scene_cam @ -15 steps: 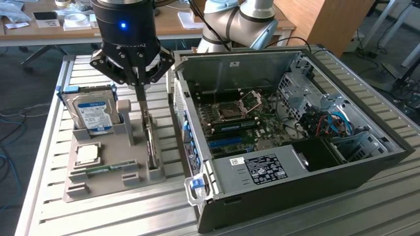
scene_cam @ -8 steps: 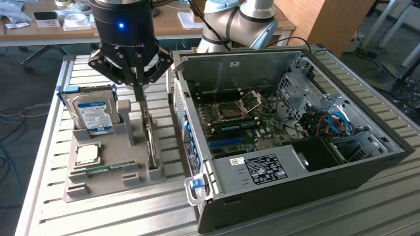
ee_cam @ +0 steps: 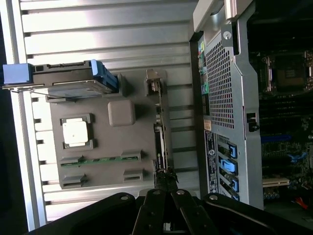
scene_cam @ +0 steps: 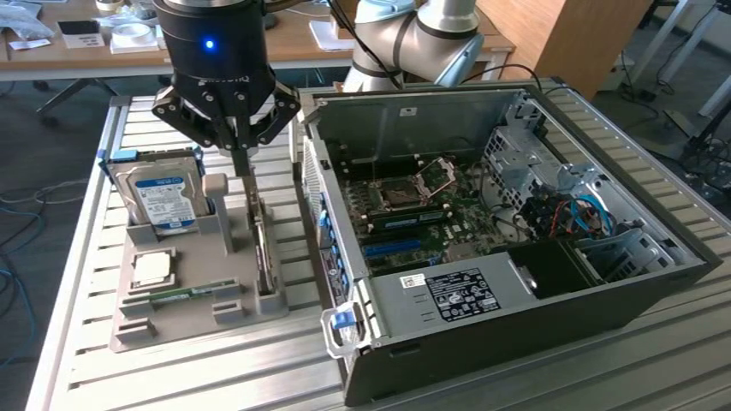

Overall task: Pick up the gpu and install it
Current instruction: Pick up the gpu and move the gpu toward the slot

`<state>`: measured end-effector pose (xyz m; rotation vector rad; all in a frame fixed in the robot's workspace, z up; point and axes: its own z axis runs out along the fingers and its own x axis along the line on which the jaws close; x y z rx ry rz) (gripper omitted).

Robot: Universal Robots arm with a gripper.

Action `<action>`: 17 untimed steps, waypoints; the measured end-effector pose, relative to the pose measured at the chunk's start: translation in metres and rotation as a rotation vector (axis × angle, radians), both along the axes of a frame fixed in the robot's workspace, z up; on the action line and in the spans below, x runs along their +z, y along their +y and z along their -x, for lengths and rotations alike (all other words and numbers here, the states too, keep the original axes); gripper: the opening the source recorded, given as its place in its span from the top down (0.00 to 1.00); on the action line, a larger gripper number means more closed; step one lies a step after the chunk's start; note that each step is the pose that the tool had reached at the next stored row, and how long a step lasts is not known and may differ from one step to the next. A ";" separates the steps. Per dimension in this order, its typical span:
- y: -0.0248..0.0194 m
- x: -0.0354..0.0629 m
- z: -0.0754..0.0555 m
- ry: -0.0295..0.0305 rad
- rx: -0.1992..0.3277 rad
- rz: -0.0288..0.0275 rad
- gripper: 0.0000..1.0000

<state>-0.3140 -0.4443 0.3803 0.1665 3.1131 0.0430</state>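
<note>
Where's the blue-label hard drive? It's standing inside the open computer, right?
Not quite. The hard drive is standing up, but in the grey holder tray beside the computer case, not inside it. The exterior view shows this.

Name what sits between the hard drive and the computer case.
The gpu, standing on edge in the gray tray, sits between the hard drive and the computer case; the wrist view shows this plainly.

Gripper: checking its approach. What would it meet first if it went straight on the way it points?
The gpu, standing on edge in the gray holder, right under the shut gripper; whether they already touch is unclear.
</note>
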 end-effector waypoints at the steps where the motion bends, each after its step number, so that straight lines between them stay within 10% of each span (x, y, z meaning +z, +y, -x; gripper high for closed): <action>1: 0.0000 0.0000 0.000 0.0000 0.000 0.0000 0.89; 10: 0.0000 0.0000 0.000 0.0000 0.000 0.0000 0.89; 17: 0.0000 0.0000 0.000 0.0000 0.000 0.0000 0.59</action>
